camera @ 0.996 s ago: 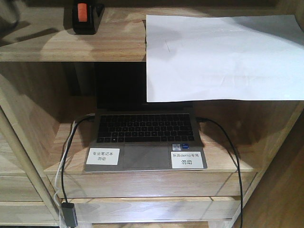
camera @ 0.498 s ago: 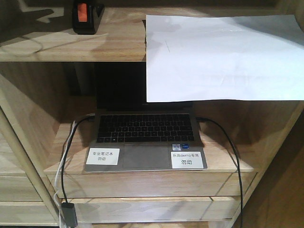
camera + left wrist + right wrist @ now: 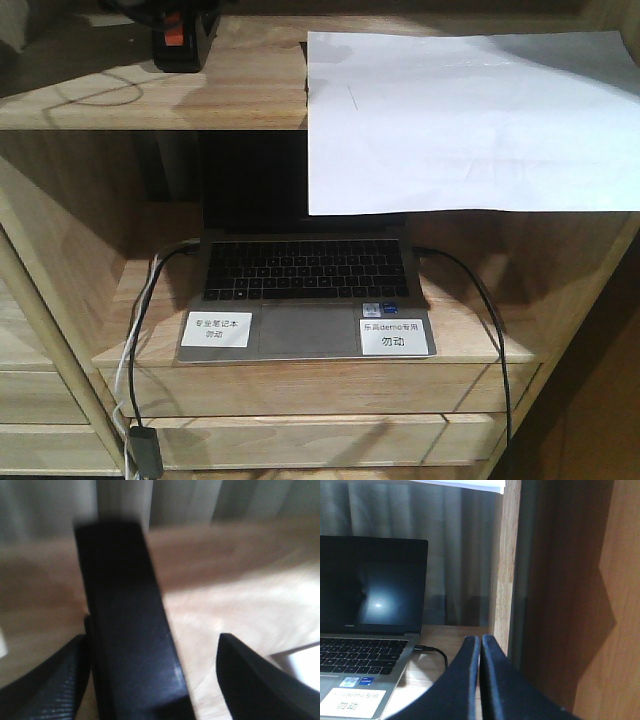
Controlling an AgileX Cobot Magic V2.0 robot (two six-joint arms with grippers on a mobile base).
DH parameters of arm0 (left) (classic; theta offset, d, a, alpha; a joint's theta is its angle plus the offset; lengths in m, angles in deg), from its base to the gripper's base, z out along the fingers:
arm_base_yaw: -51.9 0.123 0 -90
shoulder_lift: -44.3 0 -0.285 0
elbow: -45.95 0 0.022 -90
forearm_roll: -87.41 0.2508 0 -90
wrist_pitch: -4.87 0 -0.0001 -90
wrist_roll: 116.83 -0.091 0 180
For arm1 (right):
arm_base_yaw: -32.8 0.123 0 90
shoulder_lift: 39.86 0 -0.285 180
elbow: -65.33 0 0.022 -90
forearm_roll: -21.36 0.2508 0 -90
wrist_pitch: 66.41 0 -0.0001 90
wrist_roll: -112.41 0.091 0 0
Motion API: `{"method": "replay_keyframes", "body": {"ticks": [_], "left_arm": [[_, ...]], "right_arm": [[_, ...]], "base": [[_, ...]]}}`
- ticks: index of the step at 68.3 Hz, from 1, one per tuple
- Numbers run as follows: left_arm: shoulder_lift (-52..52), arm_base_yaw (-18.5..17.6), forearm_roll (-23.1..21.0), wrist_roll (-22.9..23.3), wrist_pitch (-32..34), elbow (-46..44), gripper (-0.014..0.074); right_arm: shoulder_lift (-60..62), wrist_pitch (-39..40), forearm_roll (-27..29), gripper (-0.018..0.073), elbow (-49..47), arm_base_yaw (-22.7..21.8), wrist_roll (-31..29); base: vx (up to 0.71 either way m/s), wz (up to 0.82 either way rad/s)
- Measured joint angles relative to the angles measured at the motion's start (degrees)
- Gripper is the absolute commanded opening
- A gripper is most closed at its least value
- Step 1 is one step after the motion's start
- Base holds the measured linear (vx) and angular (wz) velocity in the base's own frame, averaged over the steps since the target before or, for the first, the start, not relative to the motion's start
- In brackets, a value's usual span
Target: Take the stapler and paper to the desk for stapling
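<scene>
Left pincer (image 3: pixel 150 639) stood astride the stapler (image 3: pixel 176 42) on the top shelf (image 3: pixel 240 95).
It gaped apart, the blurred stapler inside the gap. In the front view the stapler sat at 11 o'clock and the paper (image 3: pixel 470 120) at 1 o'clock, overhanging the shelf edge above the laptop (image 3: pixel 305 290). The right pincer (image 3: pixel 480 647) was pressed together, empty.

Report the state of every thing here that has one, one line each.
stapler: on the top shelf, inside the left gripper, not clamped.
paper: lying on the top shelf, front part overhanging its edge.
laptop: lid open, screen dark.
cable: plugged into the laptop's side.
left gripper: open around the stapler.
right gripper: shut, empty.
</scene>
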State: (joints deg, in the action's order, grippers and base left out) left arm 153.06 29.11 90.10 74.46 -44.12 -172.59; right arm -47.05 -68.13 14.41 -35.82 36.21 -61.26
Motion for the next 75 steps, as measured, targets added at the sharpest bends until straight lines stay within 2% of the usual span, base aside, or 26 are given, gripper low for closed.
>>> {"method": "replay_keyframes", "body": {"ticks": [3, 17, 37, 53, 61, 75], "left_arm": [[0.24, 0.0, 0.07, 0.41, -0.06, 0.0, 0.0393], [0.14, 0.0, 2.04, 1.56, 0.57, 0.0, -0.001], [-2.09, -0.07, 2.42, 1.56, 0.7, 0.05, -0.0006], [-8.88, -0.73, 2.5, -2.23, -0.72, 1.1, -0.0006], [-15.4, -0.73, 2.56, -2.87, 1.04, 8.75, -0.0006], [-31.18, -0.73, 0.45, -3.37, 9.69, 28.34, -0.0006]], "right_arm": [[0.0, 0.0, 0.0, -0.0009, 0.0, 0.0, 0.0], [0.0, 0.0, 0.0, -0.0009, 0.0, 0.0, 0.0], [0.0, 0.0, 0.0, -0.0009, 0.0, 0.0, 0.0], [0.0, 0.0, 0.0, -0.0009, 0.0, 0.0, 0.0], [0.0, 0.0, 0.0, -0.0009, 0.0, 0.0, 0.0], [0.0, 0.0, 0.0, -0.0009, 0.0, 0.0, 0.0]], "base": [[0.0, 0.0], [0.0, 0.0], [0.0, 0.0], [0.0, 0.0], [0.0, 0.0], [0.0, 0.0]]}}
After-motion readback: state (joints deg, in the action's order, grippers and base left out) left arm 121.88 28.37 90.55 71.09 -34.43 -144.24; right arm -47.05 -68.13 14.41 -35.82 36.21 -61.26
